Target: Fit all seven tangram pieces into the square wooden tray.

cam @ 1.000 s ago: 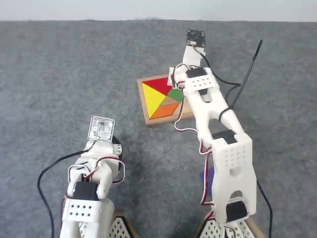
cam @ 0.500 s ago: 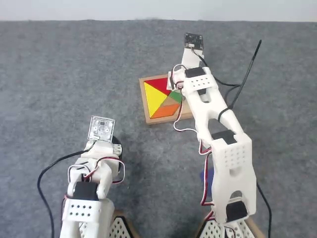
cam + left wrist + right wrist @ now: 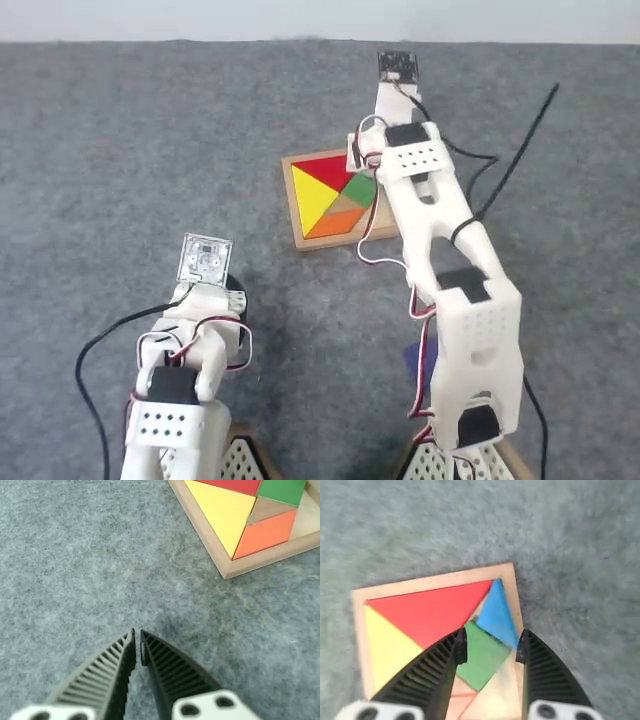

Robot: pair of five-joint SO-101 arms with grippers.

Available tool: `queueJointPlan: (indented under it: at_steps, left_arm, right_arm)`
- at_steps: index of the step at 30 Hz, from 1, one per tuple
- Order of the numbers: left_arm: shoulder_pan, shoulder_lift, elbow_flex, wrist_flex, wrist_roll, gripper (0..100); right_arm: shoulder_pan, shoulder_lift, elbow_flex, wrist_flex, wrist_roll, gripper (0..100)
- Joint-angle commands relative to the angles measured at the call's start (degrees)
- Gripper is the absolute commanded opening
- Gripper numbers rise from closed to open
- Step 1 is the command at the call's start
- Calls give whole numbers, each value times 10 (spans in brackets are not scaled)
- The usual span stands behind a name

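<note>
The square wooden tray lies at mid-table holding the red, yellow, orange, brown and green pieces. In the right wrist view my right gripper is open just above the tray, its fingers on either side of the green square. The blue triangle lies beside the green square, against the red triangle. My left gripper is shut and empty over bare carpet, short of the tray's corner.
Grey carpet covers the table around the tray. The right arm stretches over the tray's right side, trailing cables. A small blue-purple thing peeks out beside that arm, mostly hidden. The left arm sits at the front left.
The right arm has swung a little right and farther out over the tray's right edge, and the tray has slid slightly right. The left arm has not moved.
</note>
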Motion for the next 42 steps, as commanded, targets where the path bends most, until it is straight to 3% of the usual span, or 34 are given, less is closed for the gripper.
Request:
queueJointPlan:
  at_steps: [1, 12, 30, 42]
  left_arm:
    - [-3, -8, -5, 4, 4, 15]
    - [-3, -8, -5, 4, 4, 15]
    - [-3, -8, -5, 4, 4, 15]
    - [-3, -8, -5, 4, 4, 15]
  right_arm:
    - [9, -80, -33, 15, 21, 169]
    - [51, -22, 25, -44, 26, 166]
    - [-33, 71, -47, -44, 96, 166]
    - [-46, 74, -47, -71, 135, 167]
